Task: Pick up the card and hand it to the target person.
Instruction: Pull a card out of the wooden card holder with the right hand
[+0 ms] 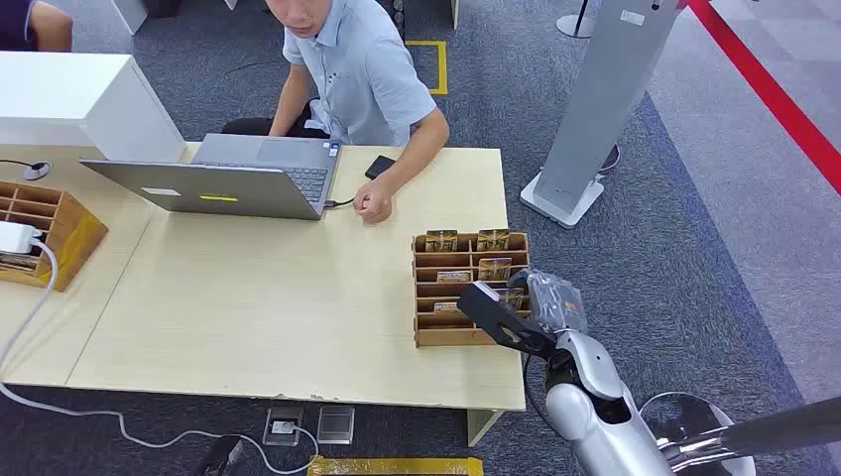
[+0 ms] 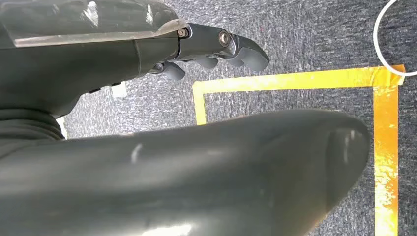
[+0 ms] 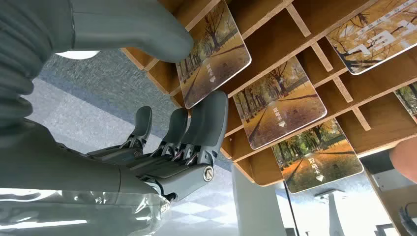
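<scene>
At lower right of the head view, the robot's right hand closes thumb and fingers around 1 card still slotted in the wooden rack; lifting and handover to the seated person remain

A light wooden table stands on grey carpet. Near its right edge sits a slotted wooden card rack holding several cards. At the far edge rests an open grey laptop, with a dark phone just beside it toward the far right corner. A person's hand rests on the table close to the laptop. At the left edge stands a second wooden rack, with a white block beyond it.
</scene>
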